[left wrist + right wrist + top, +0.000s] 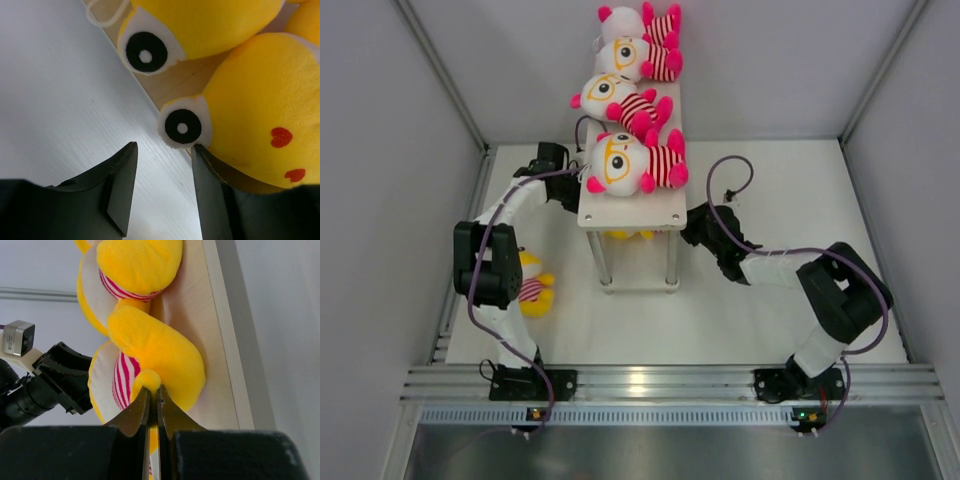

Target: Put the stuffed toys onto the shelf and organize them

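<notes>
Four white toys point(620, 95) are placed atop the shelf point(658, 208), yellow toys point(250, 100) beneath, one yellow toy point(533, 287) left on the surface point(740, 320); left jaws apart, right jaws together.

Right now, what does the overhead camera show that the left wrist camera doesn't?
Only overhead: four white toys on the shelf top, the right arm, and a yellow toy lying on the table beside the left arm. Only left wrist: the faces of two yellow toys on the lower board, with the open left claw right beside one. Both: those lower toys, just a yellow sliver overhead, and the white table.
</notes>
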Motion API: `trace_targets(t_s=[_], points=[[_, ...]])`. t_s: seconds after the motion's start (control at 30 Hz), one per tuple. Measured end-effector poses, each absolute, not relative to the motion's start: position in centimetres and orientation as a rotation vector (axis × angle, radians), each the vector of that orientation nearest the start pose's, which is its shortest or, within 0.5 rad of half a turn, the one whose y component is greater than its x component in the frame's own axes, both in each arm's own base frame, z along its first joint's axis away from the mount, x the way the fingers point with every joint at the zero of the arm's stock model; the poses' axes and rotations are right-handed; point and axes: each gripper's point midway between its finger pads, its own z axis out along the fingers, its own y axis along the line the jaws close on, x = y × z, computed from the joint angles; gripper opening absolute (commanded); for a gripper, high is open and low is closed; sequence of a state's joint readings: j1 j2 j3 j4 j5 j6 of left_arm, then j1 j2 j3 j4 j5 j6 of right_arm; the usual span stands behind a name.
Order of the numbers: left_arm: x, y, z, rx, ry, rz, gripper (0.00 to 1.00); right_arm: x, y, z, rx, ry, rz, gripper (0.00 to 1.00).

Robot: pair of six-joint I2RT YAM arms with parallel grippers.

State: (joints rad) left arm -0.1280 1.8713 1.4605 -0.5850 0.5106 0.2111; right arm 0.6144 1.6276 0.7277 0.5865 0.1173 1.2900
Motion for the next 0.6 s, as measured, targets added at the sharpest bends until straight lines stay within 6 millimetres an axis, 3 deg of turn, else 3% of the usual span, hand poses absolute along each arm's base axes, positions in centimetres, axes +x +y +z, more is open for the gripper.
trace_targets(t_s=[0.27, 0.47, 0.53, 0.6], points=[[44.3, -12.9, 10.7, 0.598, 2.408, -0.557, 0.53, 39.2, 29.6, 12.9, 0.773, 1.912, 1.127, 0.0], [44.8, -12.9, 10.7, 0.601, 2.402, -0.551, 0.54, 40.0, 28.9, 13.0, 0.768, 1.893, 1.078, 0.0], [44.8, -12.8, 10.7, 0.607, 2.401, -0.547, 0.56, 40.3, 28.8, 13.2, 0.753, 1.89, 1.068, 0.04], [44.9, -12.8, 10.6, 0.615, 2.399, -0.54, 0.56, 40.5, 28.6, 13.3, 0.739, 1.889, 1.057, 0.16]])
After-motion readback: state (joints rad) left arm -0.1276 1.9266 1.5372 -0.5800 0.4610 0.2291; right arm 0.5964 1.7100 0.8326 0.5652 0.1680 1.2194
